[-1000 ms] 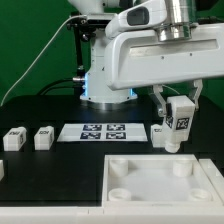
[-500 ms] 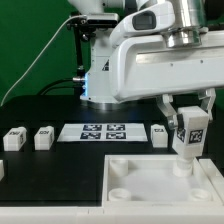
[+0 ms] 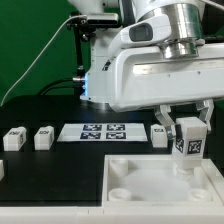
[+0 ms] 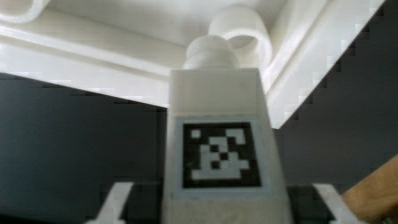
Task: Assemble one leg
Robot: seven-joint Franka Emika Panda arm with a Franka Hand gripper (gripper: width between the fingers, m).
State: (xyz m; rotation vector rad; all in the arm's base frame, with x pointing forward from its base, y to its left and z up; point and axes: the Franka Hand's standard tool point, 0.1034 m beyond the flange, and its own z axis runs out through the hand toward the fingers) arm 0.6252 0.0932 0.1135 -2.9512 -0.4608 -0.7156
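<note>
Leg (image 3: 190, 146) upright in gripper (image 3: 188, 130), long axis vertical, over tabletop (image 3: 145, 178) corner

The leg (image 3: 188, 142) is white with a black-and-white square tag; the tabletop (image 3: 150, 181) is plain white, the table (image 3: 50, 185) under it black.

The marker board (image 3: 103, 131) lies flat on the black table (image 3: 50, 178).
</note>
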